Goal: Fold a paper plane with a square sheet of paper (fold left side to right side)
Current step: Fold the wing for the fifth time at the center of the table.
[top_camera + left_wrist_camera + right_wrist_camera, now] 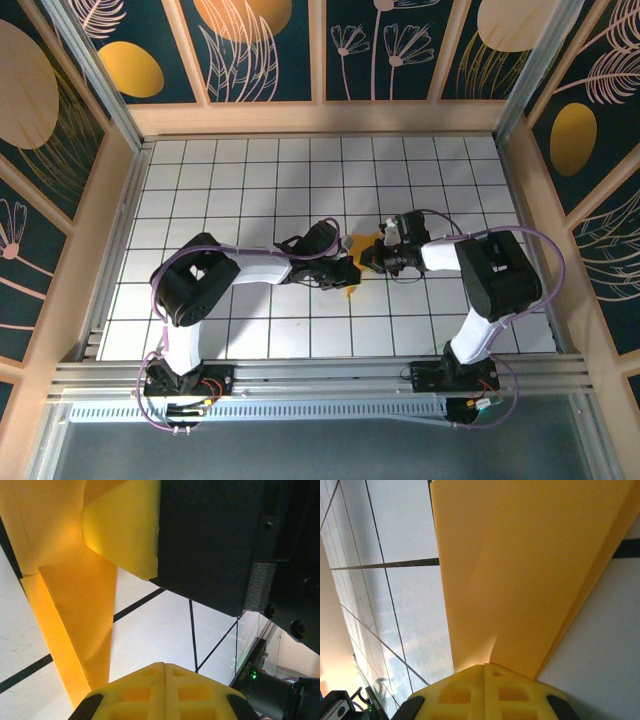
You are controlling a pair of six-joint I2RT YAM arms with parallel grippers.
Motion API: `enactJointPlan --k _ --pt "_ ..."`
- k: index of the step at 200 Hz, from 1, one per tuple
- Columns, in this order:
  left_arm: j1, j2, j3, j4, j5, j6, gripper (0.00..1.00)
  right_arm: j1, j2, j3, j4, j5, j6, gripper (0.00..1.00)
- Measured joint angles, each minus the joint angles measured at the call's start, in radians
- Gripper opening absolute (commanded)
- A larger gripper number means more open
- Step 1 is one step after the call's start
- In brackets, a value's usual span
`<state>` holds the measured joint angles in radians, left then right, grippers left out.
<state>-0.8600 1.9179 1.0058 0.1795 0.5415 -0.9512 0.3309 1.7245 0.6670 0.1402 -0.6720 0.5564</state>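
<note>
The yellow-orange sheet of paper [359, 243] lies creased and partly folded on the gridded table [250, 180] between my two grippers. In the left wrist view the paper [75, 605] is a long folded strip to the left of my left gripper [164, 666], whose pads meet over bare white tile with nothing between them. My left gripper [346, 273] sits at the paper's near edge. My right gripper [371, 259] is shut, and in its wrist view its tips [485, 666] touch the paper [530, 570] where a crease starts. One of its yellow fingers [125, 530] rests against a fold.
Wooden walls [320, 118] with a dark floral pattern enclose the table at the back and both sides. An aluminium rail [320, 375] carrying both arm bases runs along the near edge. Open tiles spread left, right and behind the paper.
</note>
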Motion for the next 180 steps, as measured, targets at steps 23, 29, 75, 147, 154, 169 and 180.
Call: enactJointPlan --k 23,29,75,147,154,169,180 --pt "0.000 0.007 0.000 0.000 0.000 0.000 0.04 0.000 0.000 0.001 -0.003 0.000 0.000 0.00" --pt "0.000 0.009 0.000 0.000 0.000 0.000 0.04 0.000 0.000 0.002 -0.003 0.000 0.000 0.00" --pt "0.000 0.021 -0.005 0.000 0.000 0.000 0.03 0.000 0.004 0.008 -0.011 0.000 -0.001 0.00" --pt "-0.003 0.035 -0.016 0.006 0.000 0.000 0.03 0.000 0.006 0.013 -0.018 0.000 -0.008 0.00" --pt "-0.004 0.035 -0.023 0.011 0.000 0.000 0.03 0.000 0.006 0.013 -0.018 0.000 -0.008 0.00" --pt "-0.004 0.035 -0.035 0.013 0.000 0.000 0.03 0.000 0.006 0.013 -0.018 0.000 -0.008 0.00" --pt "-0.004 0.035 -0.041 0.019 0.000 -0.002 0.03 0.000 0.006 0.013 -0.018 0.000 -0.008 0.00"
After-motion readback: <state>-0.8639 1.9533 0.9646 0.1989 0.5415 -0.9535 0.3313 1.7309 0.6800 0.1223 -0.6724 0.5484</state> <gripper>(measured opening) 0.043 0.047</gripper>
